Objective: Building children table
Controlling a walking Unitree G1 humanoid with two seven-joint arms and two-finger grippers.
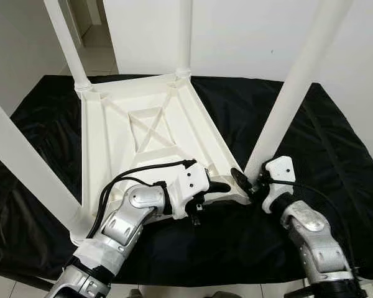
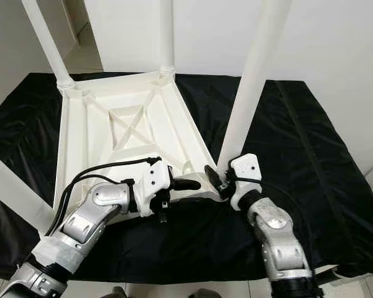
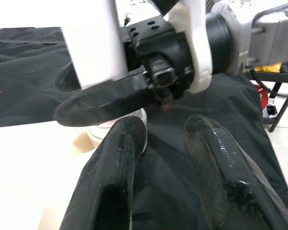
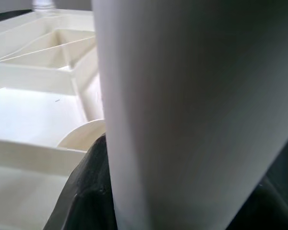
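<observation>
We see the white children's table [image 1: 149,133] lying upside down on the black-covered counter [image 1: 336,161], its four legs pointing up. Our right hand [image 1: 247,181] is clenched around the base of the near right leg [image 1: 292,93] at its corner socket. Our left hand [image 1: 221,186] rests on the tabletop's underside just beside that corner, fingers [image 3: 110,177] slightly parted and grasping nothing. White walls [image 1: 248,37] stand behind.

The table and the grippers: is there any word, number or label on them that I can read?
None: no text on the white table top, its legs, the black cloth, the left gripper or the right gripper.
</observation>
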